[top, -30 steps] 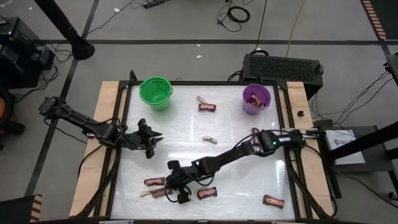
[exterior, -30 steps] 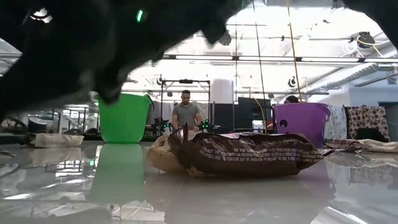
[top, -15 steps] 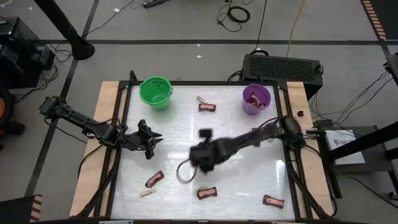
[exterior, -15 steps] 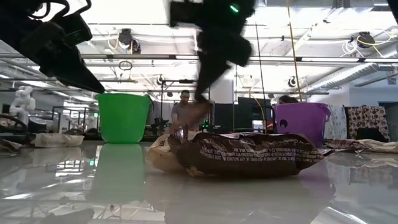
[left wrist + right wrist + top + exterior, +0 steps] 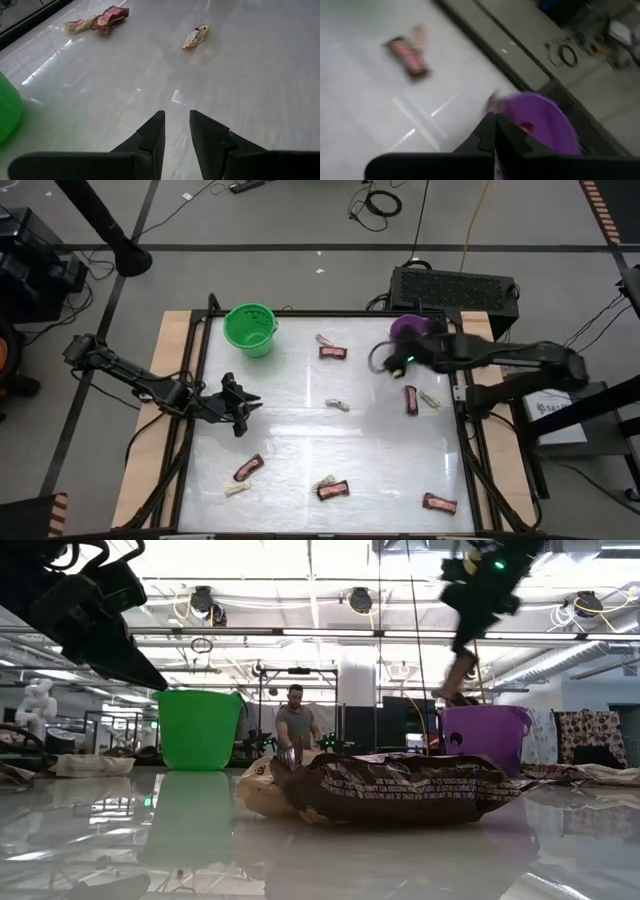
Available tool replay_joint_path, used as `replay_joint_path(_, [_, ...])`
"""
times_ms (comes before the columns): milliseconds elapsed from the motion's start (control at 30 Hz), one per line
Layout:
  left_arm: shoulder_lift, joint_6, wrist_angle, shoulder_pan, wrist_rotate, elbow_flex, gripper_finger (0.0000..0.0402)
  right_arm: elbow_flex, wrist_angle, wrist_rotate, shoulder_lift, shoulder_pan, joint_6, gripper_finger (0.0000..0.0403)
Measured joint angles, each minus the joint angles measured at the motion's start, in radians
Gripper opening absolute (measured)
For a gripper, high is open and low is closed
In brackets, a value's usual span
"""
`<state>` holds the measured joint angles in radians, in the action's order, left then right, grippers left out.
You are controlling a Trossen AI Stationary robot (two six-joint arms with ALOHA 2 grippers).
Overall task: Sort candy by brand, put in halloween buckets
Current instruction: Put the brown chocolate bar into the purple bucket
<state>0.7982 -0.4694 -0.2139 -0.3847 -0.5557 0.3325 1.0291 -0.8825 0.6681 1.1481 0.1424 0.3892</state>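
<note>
High view: the right gripper [image 5: 382, 364] hangs above the bench [image 5: 300, 435] just beside the purple bucket [image 5: 406, 328] at the far right corner; its arm partly covers the bucket. In the right wrist view its jaws are pressed together, with the purple bucket's rim [image 5: 540, 112] right past the fingertips; whether a candy is pinched between them cannot be told. The low view shows this gripper [image 5: 458, 690] raised over the purple bucket [image 5: 484, 738].

The left gripper [image 5: 243, 412] hovers over the bench's left side, well apart from the green bucket [image 5: 249, 328] at the far left corner. Its jaws stand a narrow gap apart and hold nothing, as the left wrist view shows [image 5: 176, 127].

Candy lies scattered on the bench: a dark red-brown bar [image 5: 333, 352] with a pale piece [image 5: 323, 339] between the buckets, a pale piece [image 5: 338, 404] near the middle, a bar [image 5: 410, 398] and pale piece [image 5: 430, 399] below the purple bucket, and bars [image 5: 247, 468] [image 5: 333, 490] [image 5: 438, 503] along the near edge.
</note>
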Motion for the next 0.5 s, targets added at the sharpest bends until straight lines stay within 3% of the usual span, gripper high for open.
replay_joint_path(100, [0.0,0.002,0.009,0.0,-0.001,0.0,0.0098,-0.093,0.043,0.048,-0.127,0.086,0.023,0.0])
replay_joint_path(233, [0.0,0.004,0.018,0.0,-0.001,0.0,0.0098,-0.228,0.172,0.035,-0.216,0.186,-0.003,0.0])
replay_joint_path(500, [0.0,0.012,0.018,0.0,-0.002,0.0,0.0098,-0.303,0.277,0.033,-0.213,0.286,-0.012,0.0])
